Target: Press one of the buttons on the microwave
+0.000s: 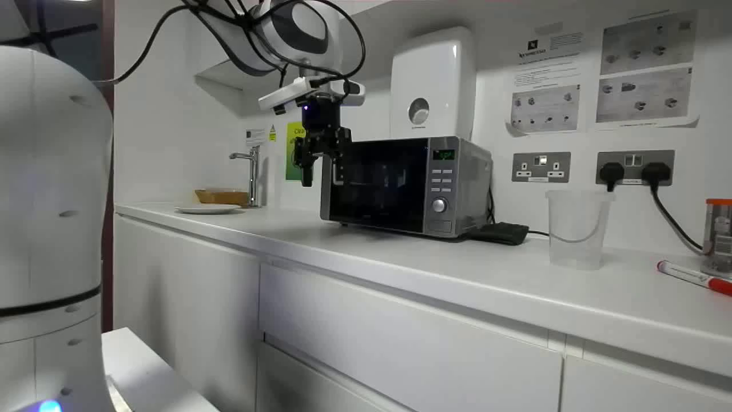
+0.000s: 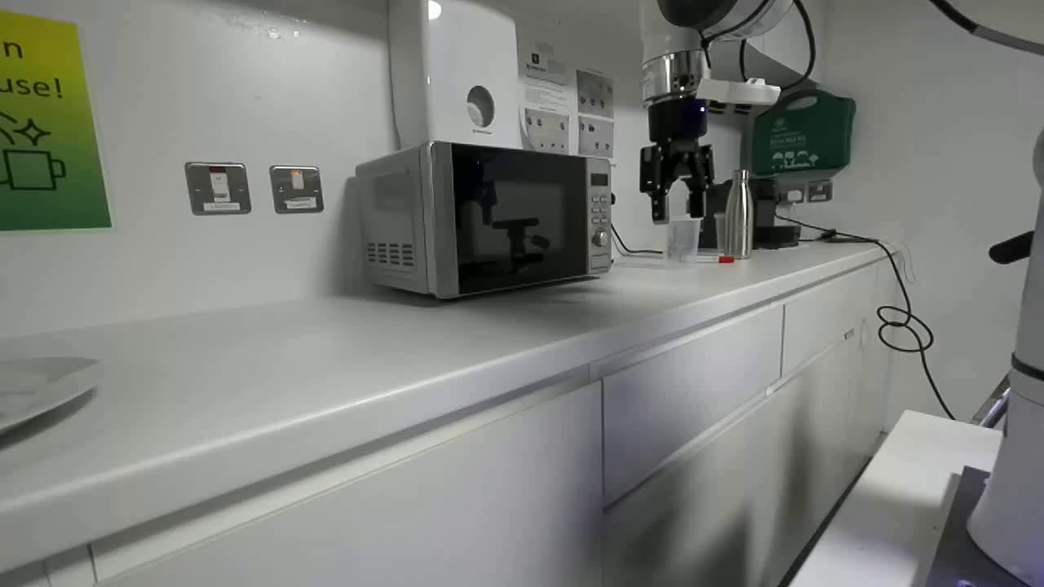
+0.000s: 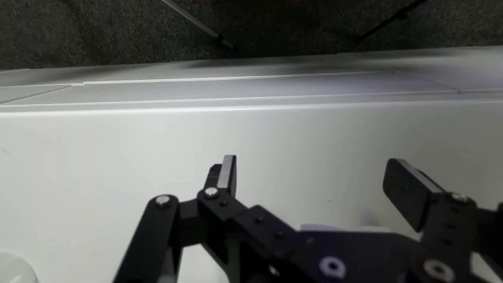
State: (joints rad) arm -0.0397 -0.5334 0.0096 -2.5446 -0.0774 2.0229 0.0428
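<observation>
The microwave (image 1: 380, 186) stands on the white counter against the wall, with a black glass door and silver casing. It also shows in an exterior view (image 2: 522, 220). Its control strip (image 1: 441, 186) has a green-lit display, several small buttons and a round knob. The strip also shows in an exterior view (image 2: 599, 216). My gripper (image 1: 323, 176) points down in the air in front of the microwave, apart from it. In the wrist view the gripper (image 3: 314, 173) is open, with nothing between its fingers. A pale sliver behind the gripper body there is too hidden to identify.
A clear plastic tub (image 1: 577, 229) and a red marker (image 1: 695, 277) lie right of the microwave. A metal bottle (image 2: 739, 216) stands farther along the counter (image 2: 489, 342). A white plate (image 1: 209, 209) and a tap (image 1: 253, 174) are at the far left. A white dispenser (image 1: 433, 80) hangs above.
</observation>
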